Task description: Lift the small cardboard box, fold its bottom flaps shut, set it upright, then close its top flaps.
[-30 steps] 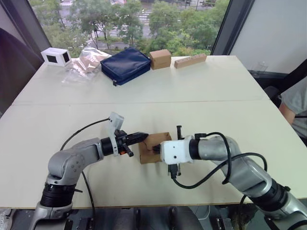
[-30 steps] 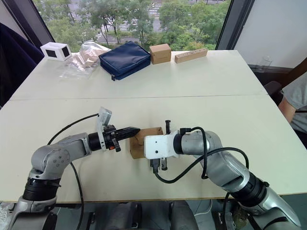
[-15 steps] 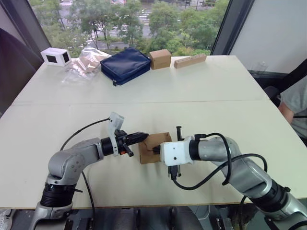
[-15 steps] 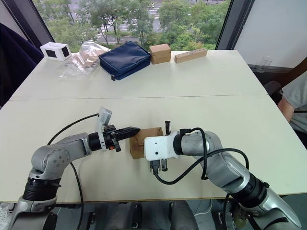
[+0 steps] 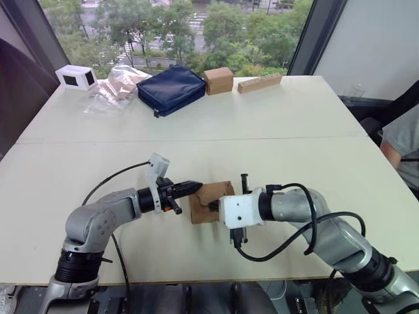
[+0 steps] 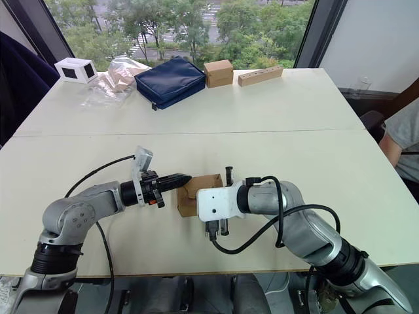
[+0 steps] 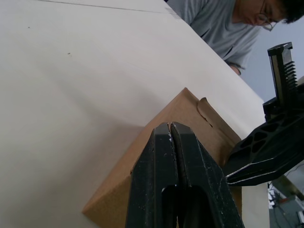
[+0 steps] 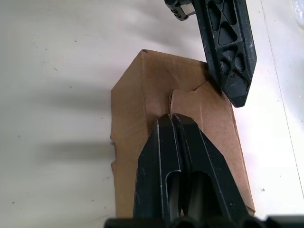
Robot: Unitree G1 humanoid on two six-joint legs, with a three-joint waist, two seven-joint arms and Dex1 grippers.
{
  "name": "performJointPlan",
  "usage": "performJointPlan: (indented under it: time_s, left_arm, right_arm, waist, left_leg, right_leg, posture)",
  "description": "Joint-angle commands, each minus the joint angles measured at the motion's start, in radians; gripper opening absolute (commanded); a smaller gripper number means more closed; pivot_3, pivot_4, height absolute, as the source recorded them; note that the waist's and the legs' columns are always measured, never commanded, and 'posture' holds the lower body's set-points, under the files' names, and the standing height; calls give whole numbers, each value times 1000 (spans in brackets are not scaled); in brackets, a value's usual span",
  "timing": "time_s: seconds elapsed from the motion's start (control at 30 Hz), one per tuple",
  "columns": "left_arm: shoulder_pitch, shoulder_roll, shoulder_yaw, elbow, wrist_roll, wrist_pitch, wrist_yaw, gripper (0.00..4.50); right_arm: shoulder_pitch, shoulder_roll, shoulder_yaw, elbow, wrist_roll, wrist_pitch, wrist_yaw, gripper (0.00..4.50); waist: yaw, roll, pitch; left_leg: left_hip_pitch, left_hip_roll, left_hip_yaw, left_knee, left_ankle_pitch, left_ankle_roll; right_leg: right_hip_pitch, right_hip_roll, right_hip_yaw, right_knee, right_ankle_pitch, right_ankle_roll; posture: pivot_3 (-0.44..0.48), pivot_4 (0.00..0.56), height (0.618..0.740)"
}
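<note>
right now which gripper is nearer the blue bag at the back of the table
Left. The left gripper sits at the small cardboard box's left end, on the blue bag's side. The right gripper rests on the box from the right, farther from the bag.

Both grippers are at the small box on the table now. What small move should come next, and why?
Probably press the right gripper gently onto the flaps, because both grippers are shut and the left gripper already touches the small cardboard box, whose seam looks closed.

Cream table (image 5: 294, 124): small cardboard box (image 5: 208, 203), bag (image 5: 171, 89), perhaps plastic (image 5: 118, 84).
</note>
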Motion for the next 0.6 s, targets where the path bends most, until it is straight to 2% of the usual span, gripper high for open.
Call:
performJointPlan:
  time_s: [0.03,0.6]
  left_arm:
    - [7,5,-9,-23,2,-2,-4,31]
    - [19,0,-7,-29,-10,8,-3,31]
  right_arm:
    - [-7,-5,33,37,-54,-34,-6,0]
    - [-4,9,53,132,-167,-115,-26,0]
  waist:
    - [0,0,0]
    - [0,0,0]
  left_leg:
    - [0,0,0,0,0,0]
    - [8,0,0,-3,0,0]
  right_leg:
    - [0,0,0,0,0,0]
    - [8,-1,0,-3,0,0]
  posture:
    - [0,150,740]
    - [0,150,740]
